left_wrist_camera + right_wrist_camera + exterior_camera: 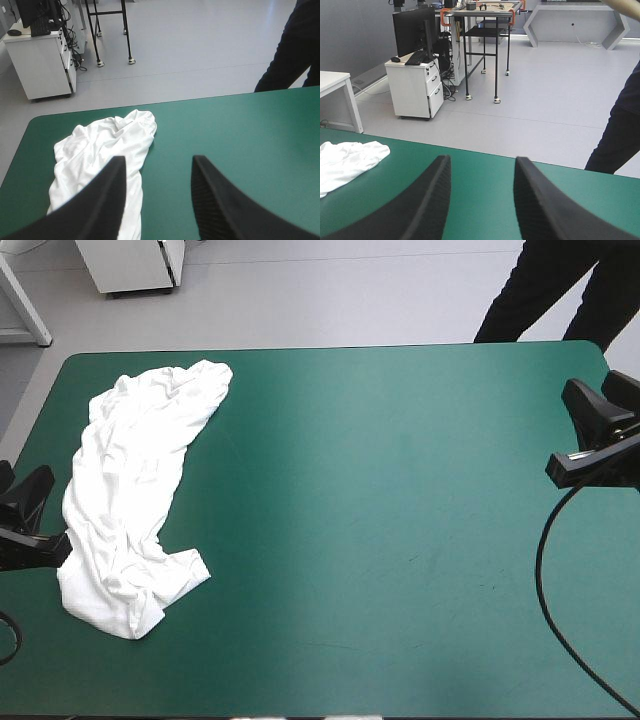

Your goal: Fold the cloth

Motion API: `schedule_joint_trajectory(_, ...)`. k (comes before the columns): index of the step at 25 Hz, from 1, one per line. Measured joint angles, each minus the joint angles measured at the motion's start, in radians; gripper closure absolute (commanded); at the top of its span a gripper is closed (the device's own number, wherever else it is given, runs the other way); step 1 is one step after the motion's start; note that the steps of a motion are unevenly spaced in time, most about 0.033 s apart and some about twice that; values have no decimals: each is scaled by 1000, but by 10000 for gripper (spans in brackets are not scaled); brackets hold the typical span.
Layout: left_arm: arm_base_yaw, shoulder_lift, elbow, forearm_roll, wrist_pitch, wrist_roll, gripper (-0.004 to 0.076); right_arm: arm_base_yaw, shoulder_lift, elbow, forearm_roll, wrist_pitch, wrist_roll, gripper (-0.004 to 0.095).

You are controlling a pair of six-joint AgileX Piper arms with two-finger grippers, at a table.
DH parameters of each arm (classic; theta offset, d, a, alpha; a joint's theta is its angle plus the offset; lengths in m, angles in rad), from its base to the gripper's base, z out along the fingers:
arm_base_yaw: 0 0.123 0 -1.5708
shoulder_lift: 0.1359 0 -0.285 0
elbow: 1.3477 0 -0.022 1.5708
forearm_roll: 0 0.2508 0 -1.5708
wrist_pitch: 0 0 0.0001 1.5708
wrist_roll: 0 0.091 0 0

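We see the T-shirt (135, 495) lying as a long, crumpled white heap on the left part of the teal-green table (400, 490). It runs from close to the far-left corner down toward the near-left side, where its end bunches into wrinkled folds. No part of it is lifted or folded over neatly.

Our left hand (158, 165) sits at the table's left edge, just beside the near stretch of the T-shirt. It does not touch the fabric. Its black fingers (105, 200) stand wide apart with nothing between them, and the T-shirt lies ahead of it and to the left.

Our right hand (598, 390) is at the table's right edge, toward the far side, well apart from the T-shirt. Its fingers are likewise spread and hold nothing, with bare table beneath them.
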Motion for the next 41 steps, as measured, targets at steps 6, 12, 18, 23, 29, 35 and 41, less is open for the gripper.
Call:
schedule_joint_trajectory(6, 0, 0, 0, 0, 0, 1, 412, 0, 0, 0, 19, 0, -1, 519)
schedule_joint_trajectory(12, 0, 9, 0, 8, 34, 3, 412, 0, 10, 0, 27, 75, -31, 519)
schedule_joint_trajectory(18, 0, 242, -7, 270, 180, 24, 412, 0, 156, 0, 27, 130, -45, 519)
schedule_joint_trajectory(23, 1, 495, -86, 392, 204, 40, 412, 0, 278, 1, 62, 130, -100, 519)
schedule_joint_trajectory(29, 81, 802, -278, 371, 167, 41, 412, 0, 348, 2, 89, 124, -171, 519)
schedule_joint_trajectory(35, 334, 1005, -439, 71, 122, 81, 412, 32, 352, 2, 45, 105, -206, 519)
schedule_joint_trajectory(41, 477, 1139, -473, -55, 69, 124, 411, 196, 360, 2, -116, 103, -166, 519)
